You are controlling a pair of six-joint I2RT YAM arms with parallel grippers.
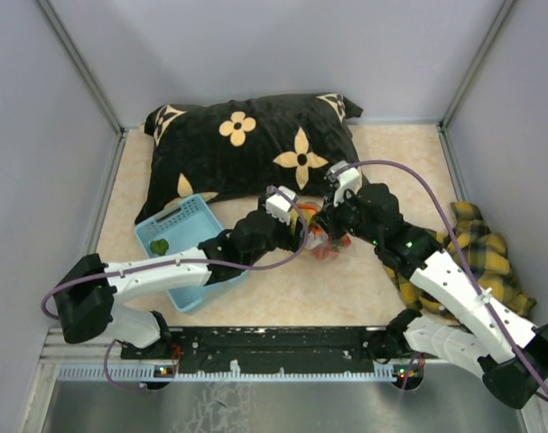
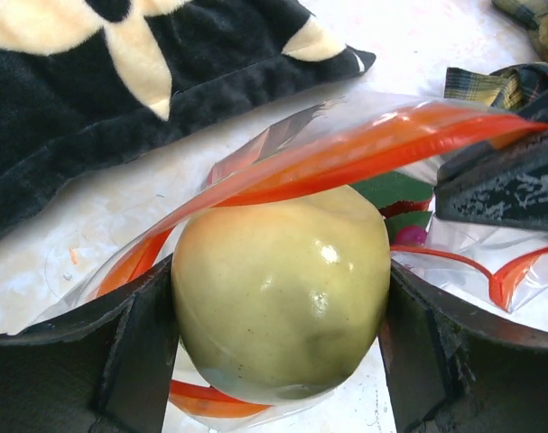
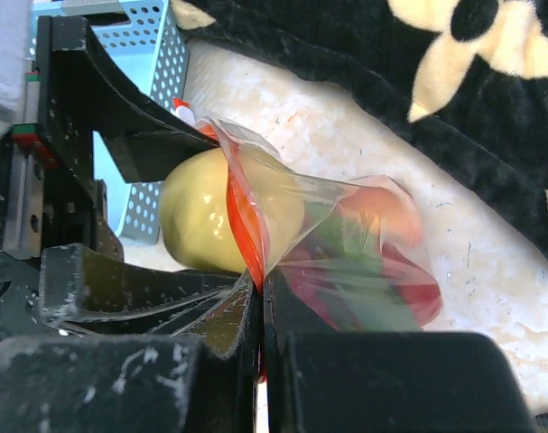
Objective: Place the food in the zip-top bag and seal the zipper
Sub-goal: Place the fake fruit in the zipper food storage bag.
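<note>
Left pincer [image 2: 281,361] is clamped wide on a yellow pear [image 3: 201,225] at the mouth of the zip-top bag [image 3: 346,244], just in front of the black pillow [image 1: 246,144]. Right pincer [image 3: 262,311] is pinched together on the red zipper [image 2: 346,153]. I judge the pear light, hard and slick, best held across its belly, and the bag film limp. Beige tabletop [image 1: 391,153] before the pillow leaves plenty of room.

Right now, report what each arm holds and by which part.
The left gripper holds the yellow-green toy fruit by its two sides, at the zip-top bag's mouth. The right gripper pinches the bag at its red zipper edge.
</note>
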